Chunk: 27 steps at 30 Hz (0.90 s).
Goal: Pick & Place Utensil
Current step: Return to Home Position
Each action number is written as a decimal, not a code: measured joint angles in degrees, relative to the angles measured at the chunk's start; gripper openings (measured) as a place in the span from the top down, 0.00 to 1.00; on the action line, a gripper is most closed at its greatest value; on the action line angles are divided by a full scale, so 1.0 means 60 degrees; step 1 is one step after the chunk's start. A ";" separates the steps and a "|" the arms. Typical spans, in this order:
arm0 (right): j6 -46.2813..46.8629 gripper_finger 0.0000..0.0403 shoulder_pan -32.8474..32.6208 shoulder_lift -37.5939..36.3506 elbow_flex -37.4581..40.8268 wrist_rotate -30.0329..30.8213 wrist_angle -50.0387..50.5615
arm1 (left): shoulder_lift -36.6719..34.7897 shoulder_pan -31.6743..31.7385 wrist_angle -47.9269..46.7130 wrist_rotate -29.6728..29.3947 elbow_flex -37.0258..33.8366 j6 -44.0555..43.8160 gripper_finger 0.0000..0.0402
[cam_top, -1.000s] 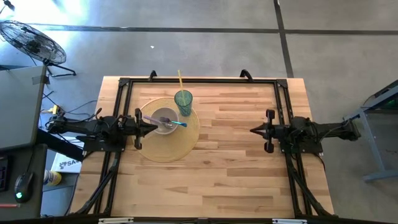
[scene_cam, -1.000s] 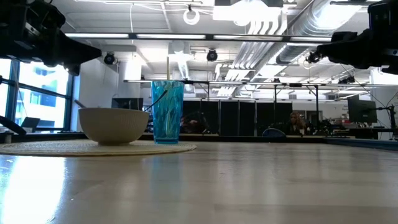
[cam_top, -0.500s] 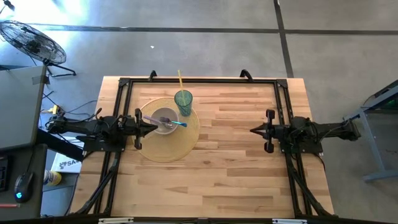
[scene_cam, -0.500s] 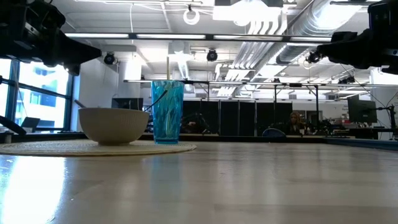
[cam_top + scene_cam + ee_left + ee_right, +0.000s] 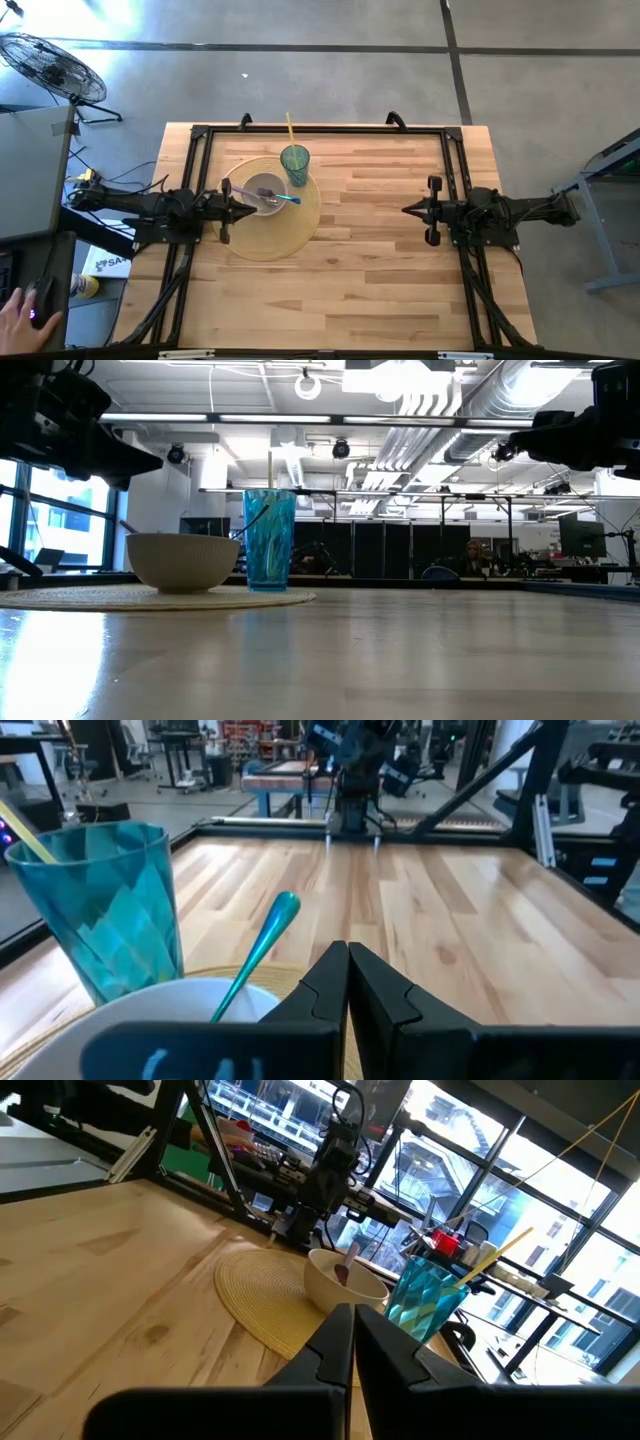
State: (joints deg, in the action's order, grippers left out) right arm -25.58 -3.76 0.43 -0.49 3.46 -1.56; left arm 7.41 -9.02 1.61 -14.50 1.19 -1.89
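A cream bowl (image 5: 263, 192) stands on a round woven placemat (image 5: 272, 232) at the table's left. A teal-handled utensil (image 5: 287, 199) lies in the bowl, and its handle (image 5: 262, 948) leans on the rim facing the table's right. A purplish end (image 5: 345, 1269) also shows inside the bowl. A teal cup (image 5: 295, 160) with a yellow straw stands just beyond the bowl. My left gripper (image 5: 252, 208) is shut and hovers over the bowl's left rim (image 5: 347, 951). It touches nothing. My right gripper (image 5: 405, 209) is shut and waits at the table's right (image 5: 352, 1311).
A black frame (image 5: 320, 130) runs around the table's edge. Bare wooden tabletop (image 5: 370, 250) lies between the placemat and the right arm. Off the table, a person's hand (image 5: 22, 315) rests at the picture's lower left, and a fan (image 5: 50, 65) stands on the floor.
My left gripper has moved slightly toward the table's right, farther over the bowl, and a little lower. It has stayed shut. A person's hand has come into view off the table at the lower left. The bowl, utensil and cup have not moved.
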 joint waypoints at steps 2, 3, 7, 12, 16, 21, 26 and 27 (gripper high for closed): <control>0.0003 0.99 0.0001 0.0000 0.0000 0.0000 0.0000 | -0.0009 0.0000 0.0000 -0.0003 0.0000 0.0000 0.99; 0.0003 0.99 -0.0003 0.0000 0.0000 0.0000 0.0000 | -0.0009 0.0000 0.0000 0.0000 0.0000 0.0004 0.99; 0.0002 0.98 -0.0001 0.0000 0.0000 -0.0002 0.0000 | -0.0006 0.0000 0.0004 -0.0004 0.0000 0.0004 0.99; 0.0000 0.98 -0.0002 0.0000 0.0004 0.0000 0.0000 | -0.0006 0.0000 0.0004 -0.0006 0.0000 0.0011 0.99; 0.0002 0.98 -0.0001 0.0000 0.0004 0.0000 0.0000 | -0.0006 0.0000 0.0004 -0.0007 0.0000 0.0015 0.99; 0.0003 0.97 0.0001 0.0000 0.0004 0.0000 0.0000 | -0.0006 0.0000 0.0004 -0.0007 0.0000 0.0015 0.99; 0.0000 0.97 0.0000 0.0000 0.0004 0.0000 0.0000 | -0.0006 0.0000 0.0004 -0.0011 0.0000 0.0015 0.99; 0.0003 0.97 -0.0003 0.0000 0.0004 0.0000 0.0000 | -0.0006 0.0000 0.0004 -0.0011 0.0000 0.0015 0.99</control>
State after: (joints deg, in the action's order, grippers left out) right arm -25.56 -3.77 0.43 -0.47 3.46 -1.56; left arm 7.38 -9.02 1.63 -14.57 1.19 -1.80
